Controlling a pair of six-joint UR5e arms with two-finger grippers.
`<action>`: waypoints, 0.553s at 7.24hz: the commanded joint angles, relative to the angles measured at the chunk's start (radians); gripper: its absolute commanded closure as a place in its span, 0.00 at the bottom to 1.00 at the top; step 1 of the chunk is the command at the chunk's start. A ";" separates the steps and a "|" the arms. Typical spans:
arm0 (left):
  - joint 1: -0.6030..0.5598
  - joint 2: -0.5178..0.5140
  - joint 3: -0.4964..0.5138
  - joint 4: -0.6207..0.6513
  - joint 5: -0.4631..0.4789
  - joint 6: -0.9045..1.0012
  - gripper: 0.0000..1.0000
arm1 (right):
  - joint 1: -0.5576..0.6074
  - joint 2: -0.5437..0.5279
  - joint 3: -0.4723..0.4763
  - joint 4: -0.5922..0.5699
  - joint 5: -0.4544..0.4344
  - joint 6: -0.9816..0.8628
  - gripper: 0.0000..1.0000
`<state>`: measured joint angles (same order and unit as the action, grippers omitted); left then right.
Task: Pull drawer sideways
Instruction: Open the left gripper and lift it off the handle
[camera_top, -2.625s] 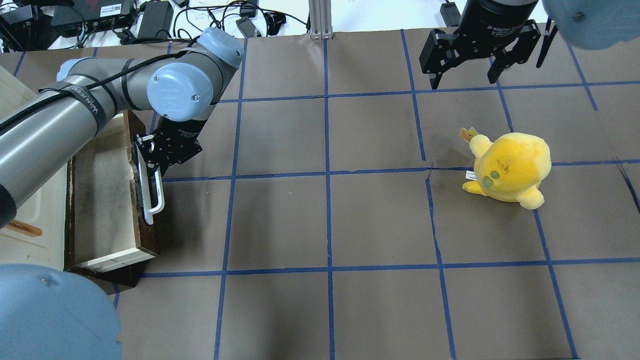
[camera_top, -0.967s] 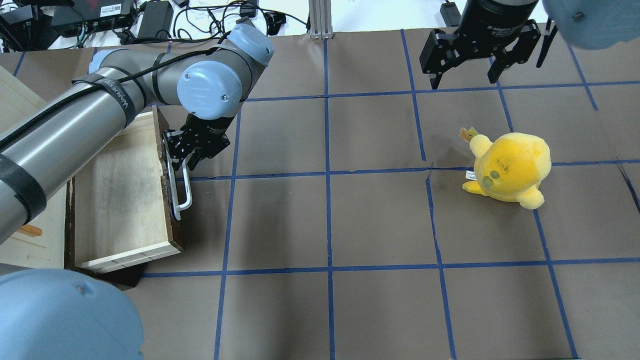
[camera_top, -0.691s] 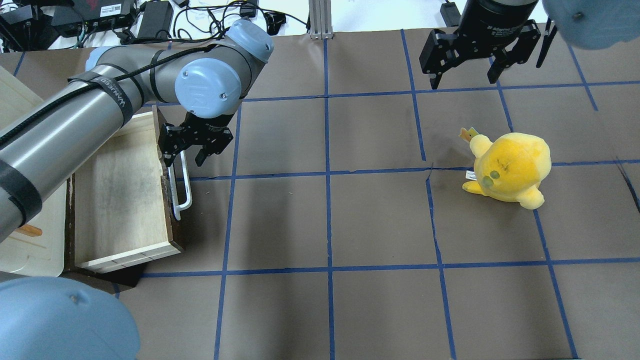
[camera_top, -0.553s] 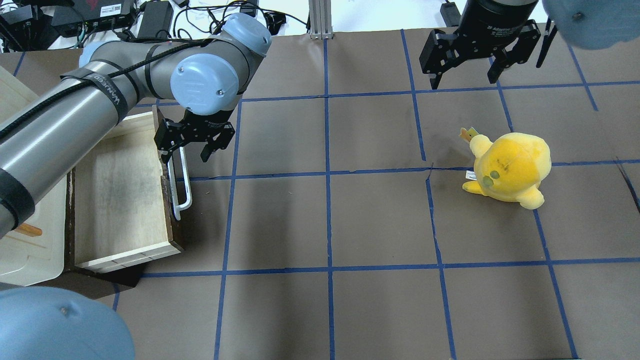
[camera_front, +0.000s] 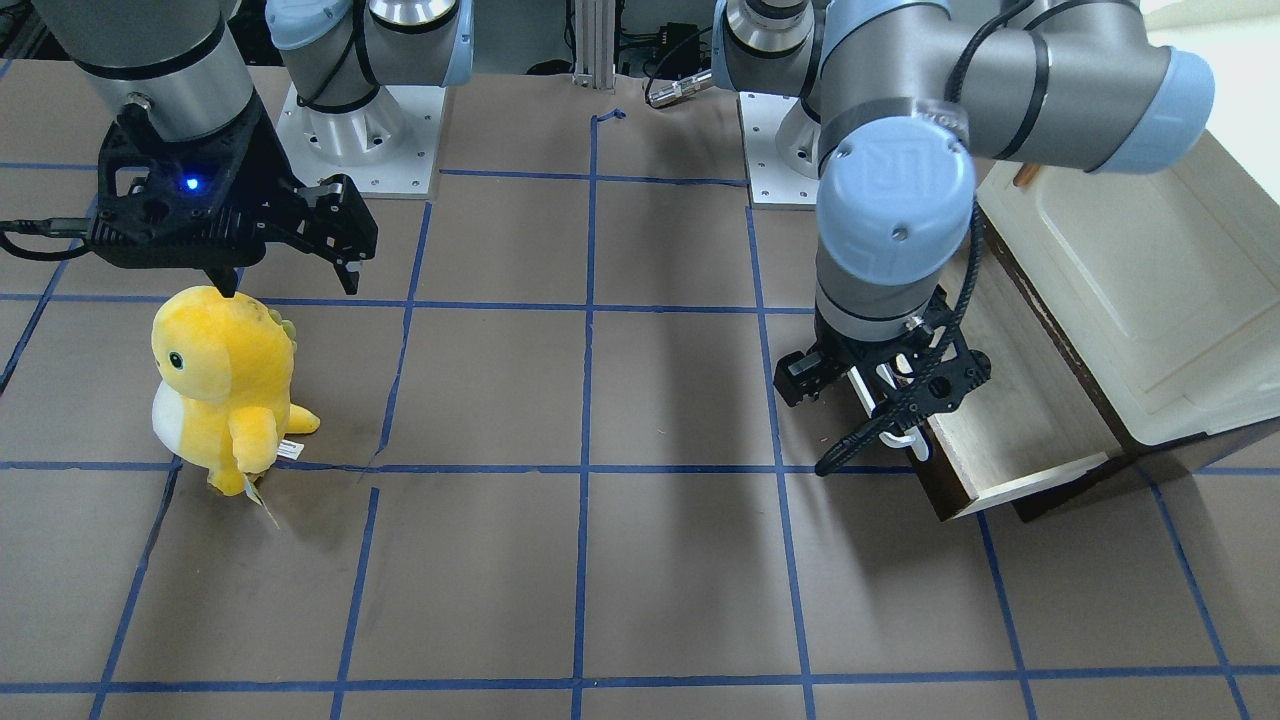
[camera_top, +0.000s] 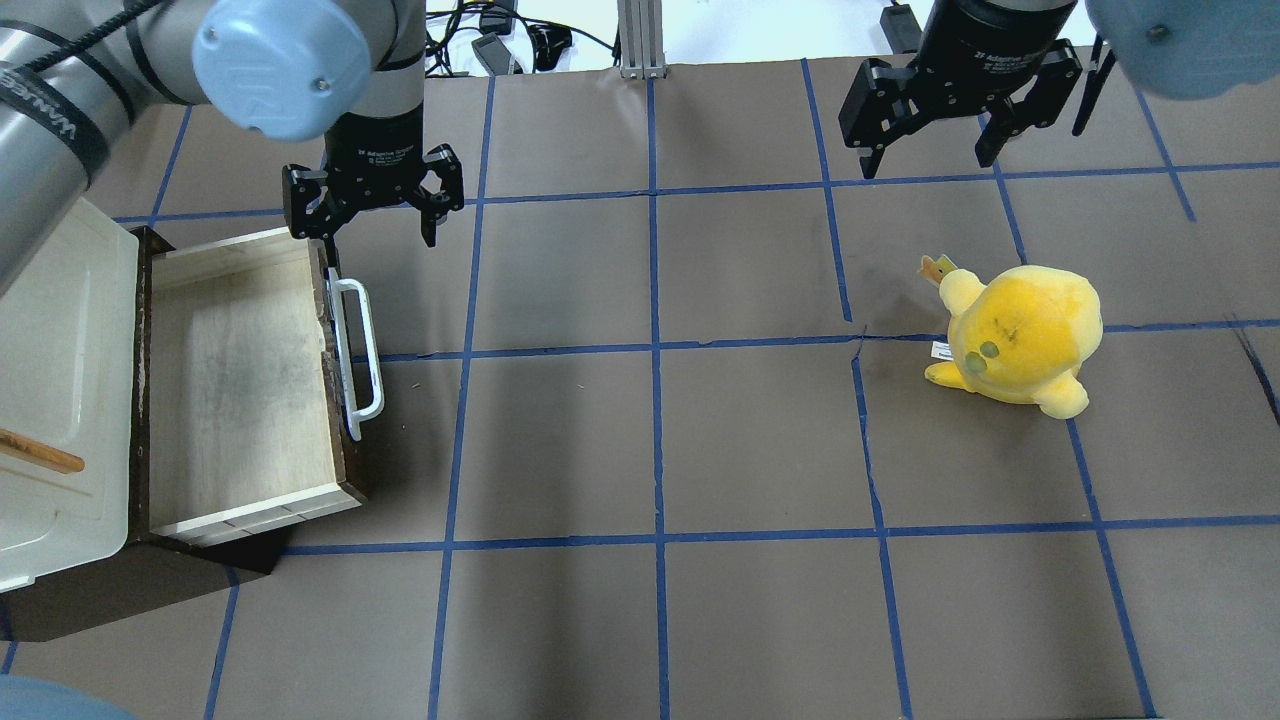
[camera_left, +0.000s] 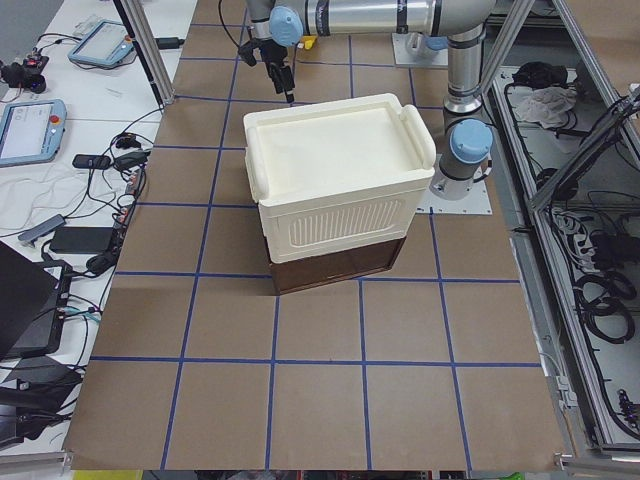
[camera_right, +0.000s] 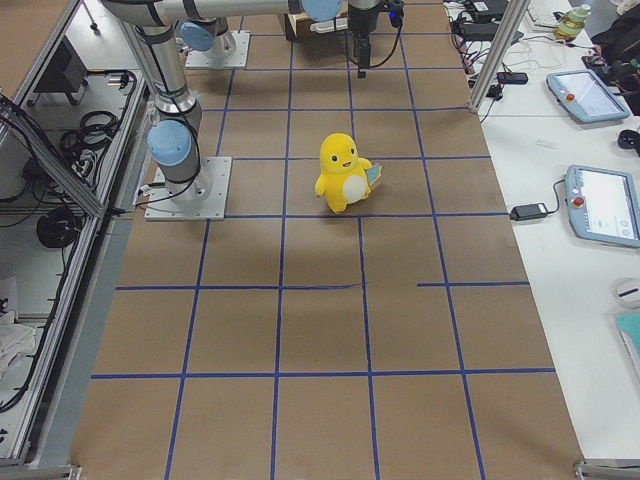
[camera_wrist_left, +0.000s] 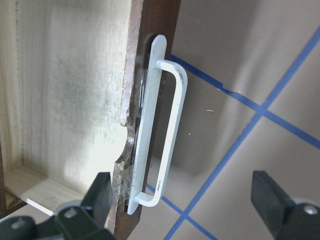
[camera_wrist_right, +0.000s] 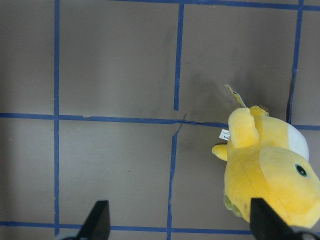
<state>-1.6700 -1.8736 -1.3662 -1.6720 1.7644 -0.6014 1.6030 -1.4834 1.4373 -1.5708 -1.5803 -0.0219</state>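
The drawer (camera_top: 240, 380) stands pulled out of the cabinet toward the table's middle, its pale wood inside bare; it also shows in the front view (camera_front: 1000, 420) and the left wrist view (camera_wrist_left: 65, 90). Its white bar handle (camera_top: 356, 345) (camera_wrist_left: 161, 135) is free. My left gripper (camera_top: 375, 225) (camera_front: 880, 392) is open and empty. It hangs above the drawer's far front corner, clear of the handle; its fingertips (camera_wrist_left: 98, 194) frame the handle from above. My right gripper (camera_top: 935, 160) (camera_front: 290, 285) is open and empty, up at the far right.
The cream-white cabinet (camera_top: 60, 330) (camera_left: 335, 180) sits on the table's left part and hides the drawer in the exterior left view. A yellow plush toy (camera_top: 1020, 335) (camera_wrist_right: 270, 175) stands on the right, just below my right gripper. Blue tape lines cross the brown table.
My left gripper pulled the drawer out to the right by its handle. It then opened, let go and rose away toward the far end. The right arm has not moved.
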 joint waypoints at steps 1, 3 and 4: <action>0.023 0.069 0.013 0.027 -0.141 0.215 0.00 | 0.000 0.000 0.000 0.000 0.000 0.000 0.00; 0.042 0.137 -0.002 0.026 -0.192 0.421 0.00 | 0.000 0.000 0.000 0.000 0.000 0.000 0.00; 0.047 0.175 -0.016 0.028 -0.188 0.521 0.00 | 0.000 0.000 0.000 0.000 -0.001 0.000 0.00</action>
<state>-1.6301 -1.7455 -1.3691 -1.6456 1.5819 -0.2099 1.6030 -1.4834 1.4374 -1.5708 -1.5803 -0.0215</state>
